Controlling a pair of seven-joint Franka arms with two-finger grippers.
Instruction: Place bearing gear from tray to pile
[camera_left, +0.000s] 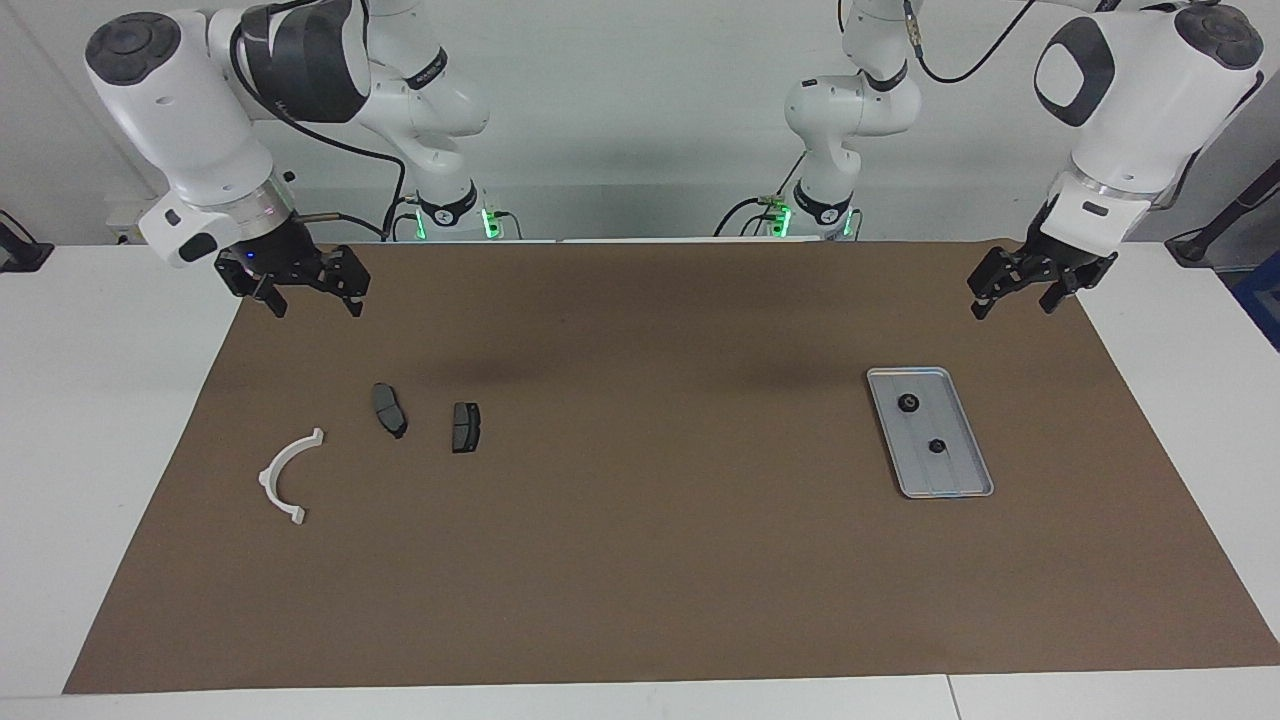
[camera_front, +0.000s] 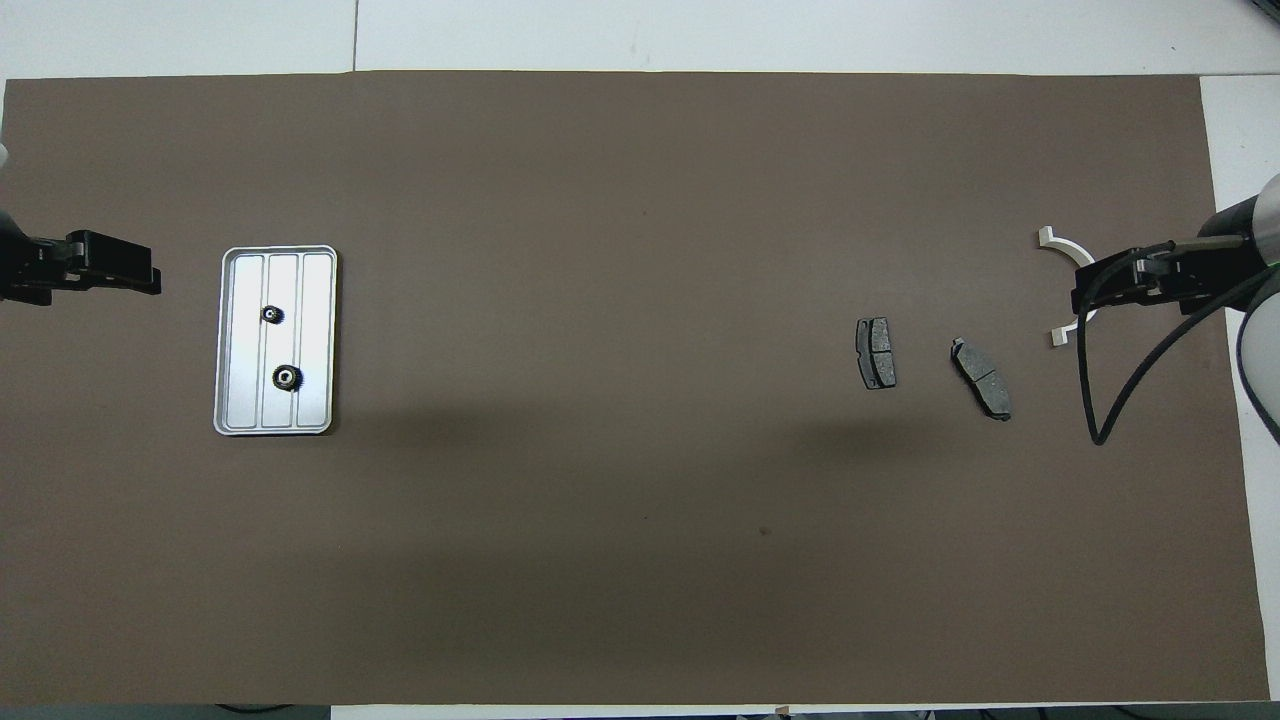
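The silver tray lies on the brown mat toward the left arm's end. Two black bearing gears rest in it: a larger one nearer the robots and a smaller one farther off. The pile lies toward the right arm's end: two dark plates and a white arc bracket. My left gripper hangs open and empty over the mat beside the tray. My right gripper hangs open and empty over the mat by the pile.
The brown mat covers most of the white table. A black cable loops down from the right arm. In the overhead view the raised right gripper covers the middle of the white arc.
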